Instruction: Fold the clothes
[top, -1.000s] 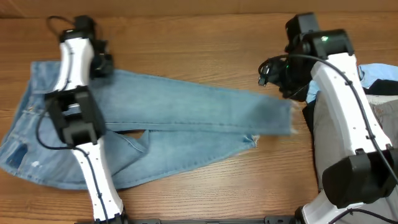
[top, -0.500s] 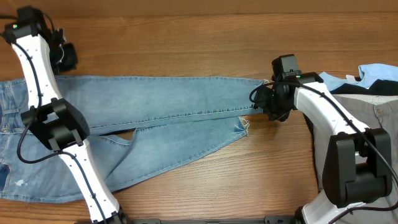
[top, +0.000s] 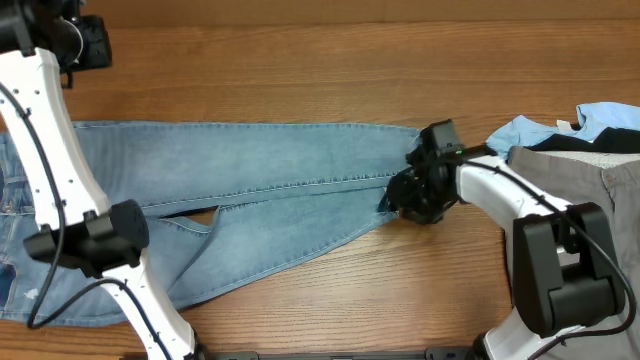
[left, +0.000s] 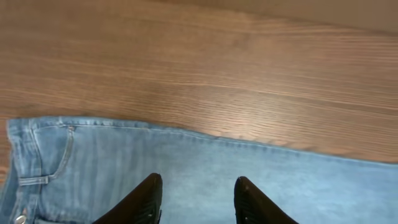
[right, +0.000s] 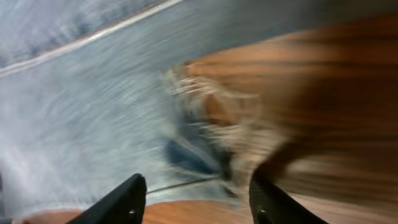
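One pair of pale denim jeans (top: 270, 170), frayed hem (right: 205, 87), wood-grain table (top: 300, 70).

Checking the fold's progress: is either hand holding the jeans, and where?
Left hand: nothing, open above the jeans. Right hand: at the frayed hems, too blurred to tell.

Light-blue washed denim jeans (left: 186, 168), pocket seam at left, lie flat on the brown wooden table (left: 217, 68), the left gripper's (left: 199, 194) black fingers (left: 146, 200) spread above them
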